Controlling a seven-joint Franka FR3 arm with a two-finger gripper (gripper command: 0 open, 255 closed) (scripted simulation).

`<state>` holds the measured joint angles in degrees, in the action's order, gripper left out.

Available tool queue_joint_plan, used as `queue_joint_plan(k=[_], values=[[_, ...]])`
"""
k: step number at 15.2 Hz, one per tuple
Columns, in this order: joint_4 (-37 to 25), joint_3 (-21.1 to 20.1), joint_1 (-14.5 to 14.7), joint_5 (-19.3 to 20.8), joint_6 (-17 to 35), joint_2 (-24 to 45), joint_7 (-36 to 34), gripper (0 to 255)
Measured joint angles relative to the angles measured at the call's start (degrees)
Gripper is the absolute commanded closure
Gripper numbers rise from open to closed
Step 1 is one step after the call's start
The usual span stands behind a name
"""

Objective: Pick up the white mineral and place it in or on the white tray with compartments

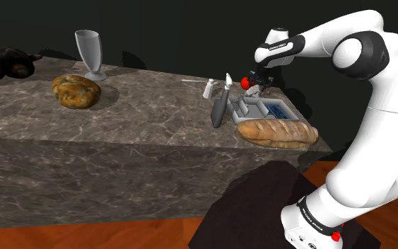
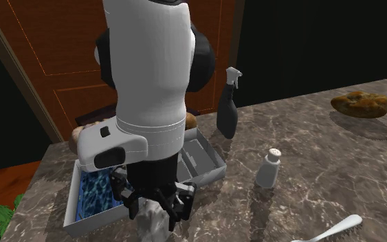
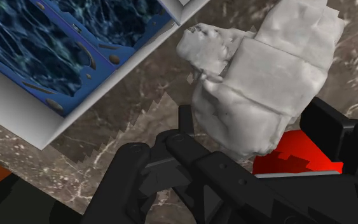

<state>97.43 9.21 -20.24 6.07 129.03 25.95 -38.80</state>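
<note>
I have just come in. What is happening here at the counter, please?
A white robot arm is working at a marbled counter. Its black gripper is shut on a pale, rough white mineral, which the wrist view shows clasped between the fingers. The mineral is just beside the white tray with blue-lined compartments, not yet in it. A spray bottle and a shaker stand nearby on the counter.

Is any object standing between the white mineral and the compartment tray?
Nothing visible does. The white mineral, clasped in the gripper, is just beside the tray, at its white wall, with only bare countertop between them.
</note>
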Motion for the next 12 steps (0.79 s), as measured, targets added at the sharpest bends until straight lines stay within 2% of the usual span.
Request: queue_joint_plan(k=[7, 12], values=[[-0.03, -0.01, -0.01, -0.01, -0.01, 0.01, 0.02, 255], [-1.21, 0.00, 0.13, 0.01, -2.56, -1.28, 0.21, 255]])
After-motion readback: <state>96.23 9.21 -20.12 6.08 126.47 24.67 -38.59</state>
